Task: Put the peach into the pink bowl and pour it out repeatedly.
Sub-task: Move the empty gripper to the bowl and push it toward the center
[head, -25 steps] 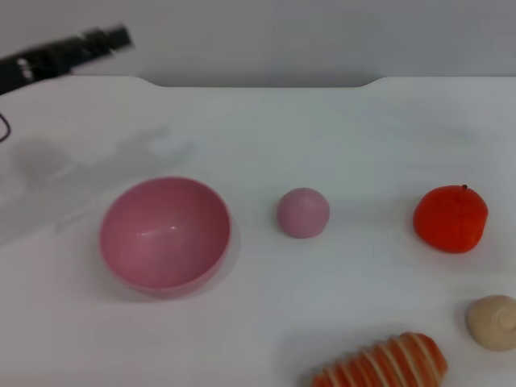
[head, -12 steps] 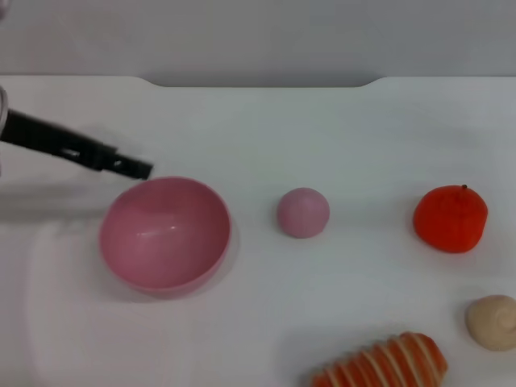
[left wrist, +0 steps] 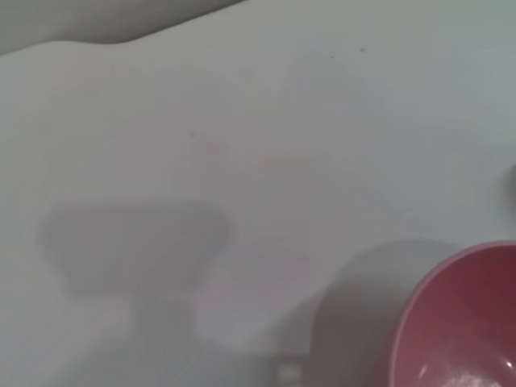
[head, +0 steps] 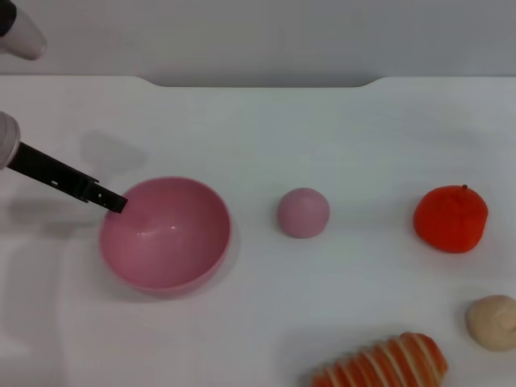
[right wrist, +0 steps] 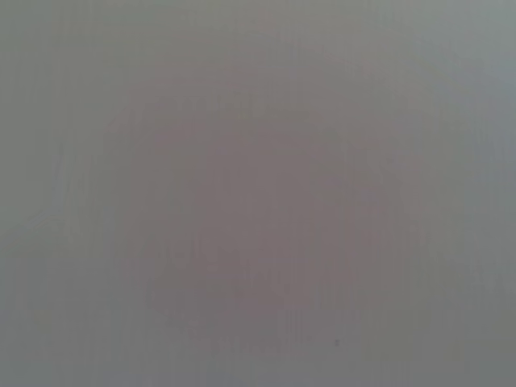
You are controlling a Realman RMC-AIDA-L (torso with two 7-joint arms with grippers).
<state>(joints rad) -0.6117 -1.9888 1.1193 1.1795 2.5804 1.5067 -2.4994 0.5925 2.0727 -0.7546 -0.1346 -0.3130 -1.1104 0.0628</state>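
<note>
- The left gripper [head: 113, 201] is reaching in from the left edge of the head view as a thin dark finger, its tip sitting at the upper-left rim of the pink bowl [head: 165, 234]; I am judging it is lining up to take the bowl by its rim for tipping.
- Whether that claw is open or closed, I cannot tell: only one dark finger is showing.
- The peach [head: 303, 212] is lying on the white table [head: 266, 129] at frame centre, right of the bowl and apart from it; the bowl is sitting upright and empty.
- The right gripper is not showing anywhere.
- At the right, an orange-red fruit [head: 450, 218], a beige lumpy ball [head: 493, 322] and a striped orange piece [head: 387, 363] are lying well apart from the peach, blocking nothing.
</note>
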